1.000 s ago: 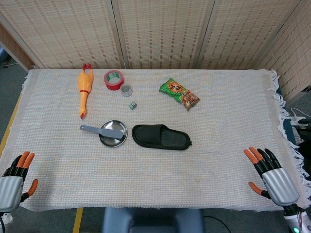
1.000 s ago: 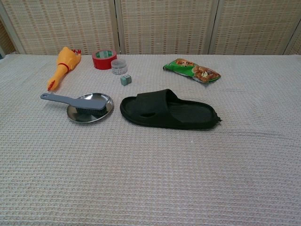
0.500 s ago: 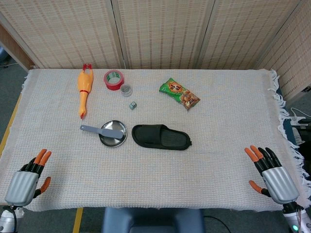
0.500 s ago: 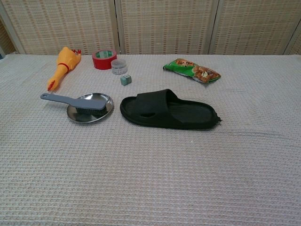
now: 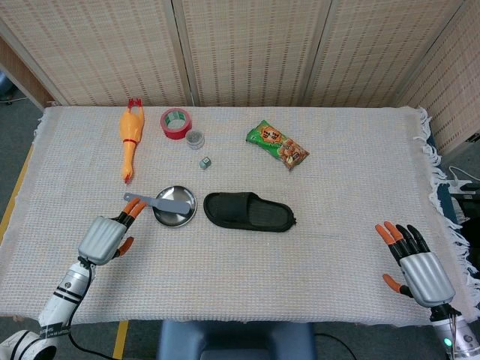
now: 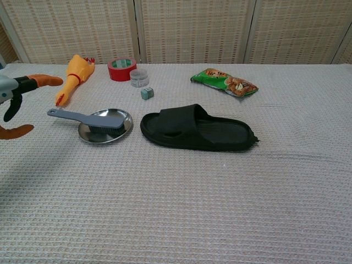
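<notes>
The left hand (image 5: 103,237) hangs over the table (image 5: 315,247) with its fingers (image 5: 133,205) spread and nothing in them; their tips lie just short of the brush (image 5: 154,201) handle, and I cannot tell whether they touch it. The brush itself rests with its bristle end in the metal dish (image 5: 175,206) and its handle sticking out toward those fingers. By my reading the reach is under way and the grasp is not yet made: nothing is lifted, and everything on the table lies undisturbed. The right hand (image 5: 418,268) sits at the near right edge, fingers apart, empty, well away from every object

Counted: one brush, one dish, one black slipper (image 5: 249,211) just beyond the dish from the left fingers, one rubber chicken (image 5: 130,145), one roll of red tape (image 5: 175,123), one small round container (image 5: 195,139), one little cube (image 5: 205,162), one snack packet (image 5: 277,144), all farther out from the fingers
</notes>
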